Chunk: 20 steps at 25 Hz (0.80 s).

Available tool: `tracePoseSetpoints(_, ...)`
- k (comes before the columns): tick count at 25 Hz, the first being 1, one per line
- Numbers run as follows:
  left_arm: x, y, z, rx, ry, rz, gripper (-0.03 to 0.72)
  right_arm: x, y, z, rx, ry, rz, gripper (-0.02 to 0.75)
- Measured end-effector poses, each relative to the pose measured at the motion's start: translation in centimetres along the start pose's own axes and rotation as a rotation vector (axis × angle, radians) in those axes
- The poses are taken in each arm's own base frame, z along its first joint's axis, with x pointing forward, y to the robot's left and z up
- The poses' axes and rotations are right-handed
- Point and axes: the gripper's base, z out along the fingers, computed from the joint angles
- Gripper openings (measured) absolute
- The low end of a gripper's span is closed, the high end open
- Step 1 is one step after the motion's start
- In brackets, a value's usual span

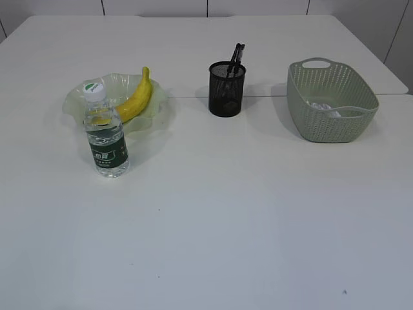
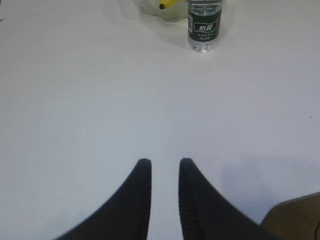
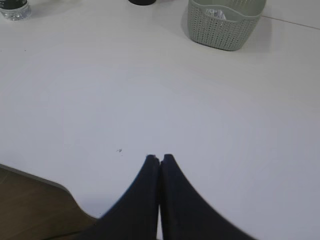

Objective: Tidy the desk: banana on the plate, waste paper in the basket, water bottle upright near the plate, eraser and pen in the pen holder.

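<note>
On the left of the exterior frame, the banana (image 1: 137, 98) lay in the plate (image 1: 74, 103), its dark tip pointing up over the ruffled rim. The bottle (image 1: 106, 134) stood upright just in front of the plate, cap up, on the white surface (image 1: 226, 219). At upper centre stood the pen holder (image 1: 226, 89) with dark pens (image 1: 235, 59) sticking out of its top; the eraser could not be made out. At upper right sat the basket (image 1: 330, 101), with crumpled white paper (image 1: 322, 107) inside it.

In the left wrist frame, the left gripper (image 2: 163, 161) hung well above bare surface, its fingers a little apart and holding nothing; the bottle was near the top edge, well apart from it. In the right wrist frame, the right gripper (image 3: 159, 157) was closed, tips touching, empty, with the basket at the upper right.
</note>
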Motion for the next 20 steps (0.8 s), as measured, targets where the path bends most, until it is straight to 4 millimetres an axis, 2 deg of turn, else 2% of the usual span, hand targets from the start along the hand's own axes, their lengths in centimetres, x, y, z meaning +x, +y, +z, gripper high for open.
tracePoseSetpoints(20, -0.01, -0.04, 0.02, -0.050, 0.003, -0.028, 0.124, 0.00, 0.00, 0.00, 0.000, 0.000, 0.000, -0.010)
